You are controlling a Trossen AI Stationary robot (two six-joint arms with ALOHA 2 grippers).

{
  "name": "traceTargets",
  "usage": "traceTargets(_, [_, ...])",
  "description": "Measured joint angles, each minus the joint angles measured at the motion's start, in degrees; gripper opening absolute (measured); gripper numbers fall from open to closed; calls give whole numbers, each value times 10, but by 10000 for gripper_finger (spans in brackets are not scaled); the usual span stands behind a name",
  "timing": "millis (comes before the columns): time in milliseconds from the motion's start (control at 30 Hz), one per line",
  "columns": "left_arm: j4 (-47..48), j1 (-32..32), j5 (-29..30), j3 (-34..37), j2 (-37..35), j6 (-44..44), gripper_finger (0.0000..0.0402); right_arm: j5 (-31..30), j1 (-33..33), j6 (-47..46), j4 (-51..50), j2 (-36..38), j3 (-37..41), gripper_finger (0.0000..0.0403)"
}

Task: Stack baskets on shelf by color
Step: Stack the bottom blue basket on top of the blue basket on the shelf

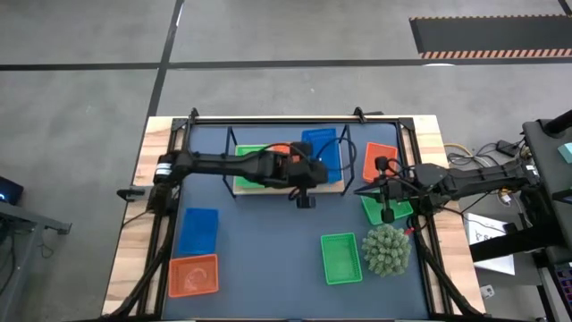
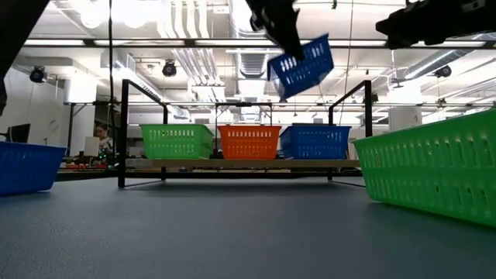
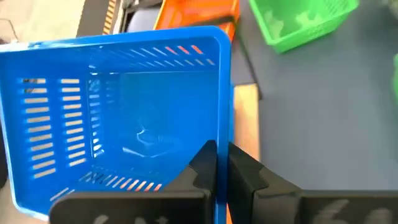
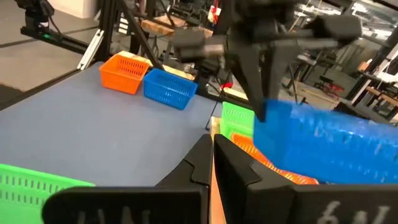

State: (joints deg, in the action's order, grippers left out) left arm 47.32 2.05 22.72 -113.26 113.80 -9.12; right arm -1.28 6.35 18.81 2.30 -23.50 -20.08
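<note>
My left gripper (image 3: 219, 163) is pinched shut on the rim of a blue basket (image 2: 302, 65), which hangs tilted in the air above the shelf (image 2: 240, 163), over the blue basket already standing there (image 2: 314, 142). The shelf also carries a green basket (image 2: 176, 142) and an orange basket (image 2: 249, 142) side by side.

What worries me is the tilt. If I let go like this, I judge the basket may land on a corner, fail to nest into the one below, and slide off the board or knock the orange one beside it. My grip is only on one thin wall, so the basket could also swing or slip as I lower it. The wire frame posts stand near my path and could catch an edge.

My right gripper (image 4: 212, 155) waits at the right side of the table with its fingers closed on nothing, near a green basket (image 1: 386, 209) and the spiky plant ball (image 1: 386, 249). More baskets lie well apart on the mat (image 1: 259, 250): blue (image 1: 197, 229), orange (image 1: 194, 274), green (image 1: 340, 258).

I can read no brand, label or writing on anything.
</note>
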Motion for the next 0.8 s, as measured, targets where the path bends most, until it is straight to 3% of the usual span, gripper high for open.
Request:
traceTargets(467, [-139, -24, -15, 83, 7, -3, 0, -2, 0, -3, -7, 10, 0, 9])
traceTargets(800, [-158, -27, -15, 118, 8, 27, 0, -2, 0, -4, -8, 10, 0, 9])
